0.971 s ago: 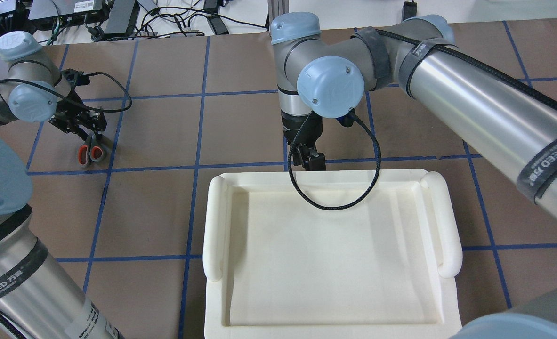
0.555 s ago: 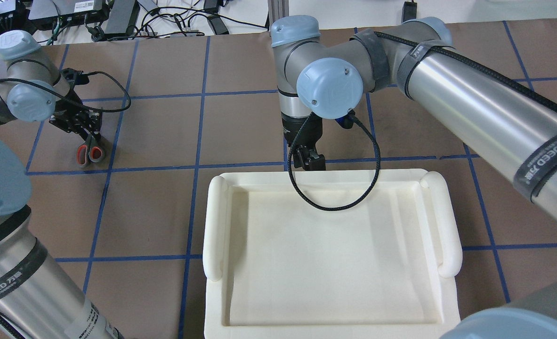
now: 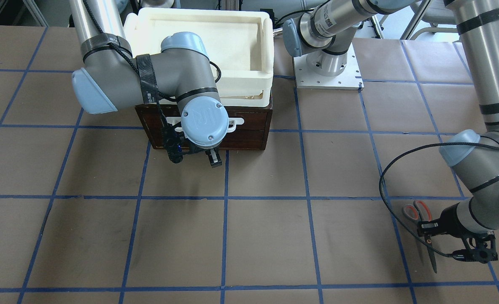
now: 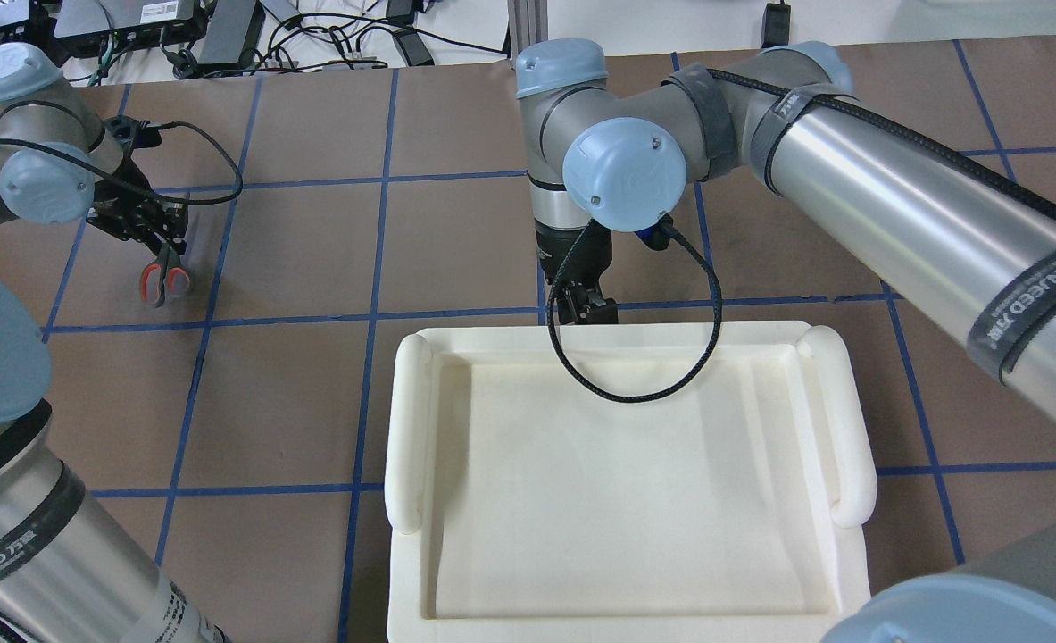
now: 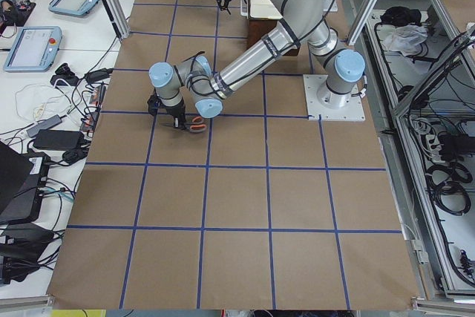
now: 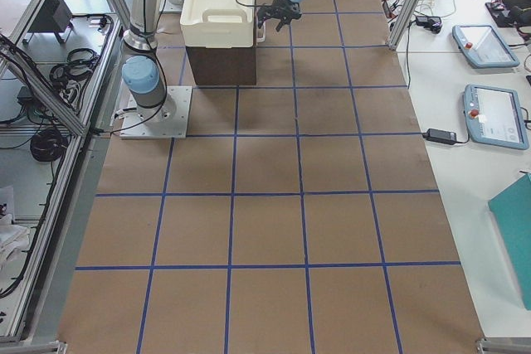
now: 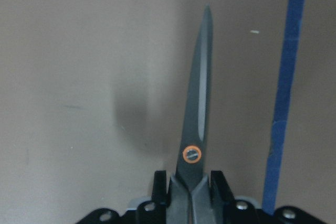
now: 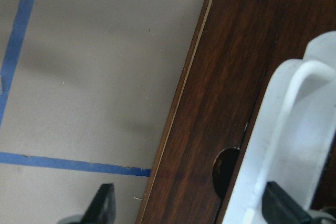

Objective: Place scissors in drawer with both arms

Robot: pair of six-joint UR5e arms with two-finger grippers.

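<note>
One pair of scissors point(image 7: 197, 114), two drawers point(image 3: 249, 126), two arms, two claws.

The left arm point(image 4: 37, 170) is stretching far out to the robot's left, with the wrist bending down over the tabletop point(image 3: 266, 236). The left claw point(image 7: 190, 182) is pinching the scissors just behind the orange-ringed pivot screw point(image 7: 192, 154). The blades are lying closed and pointing away from the wrist. The orange-lined handle loops are sticking out behind the claw toward the robot in the overhead view. The scissors are sitting well apart from the drawers, near a blue tape line. Their shadow is falling offset beside the blades, so they are looking slightly off the tabletop.

The right arm point(image 4: 893, 205) is reaching across over the white foam tray point(image 4: 407, 429), elbow folding back and wrist pointing down in front of the drawers. The right claw point(image 8: 191, 203) is spreading wide. The white bar handle point(image 8: 294, 129) is sitting between its fingers, close to one fingertip, and contact is impossible to tell.

The two drawer fronts are sitting flush in the one small dark cabinet point(image 6: 220, 64), shut. The single foam tray is resting on top of the cabinet.
</note>
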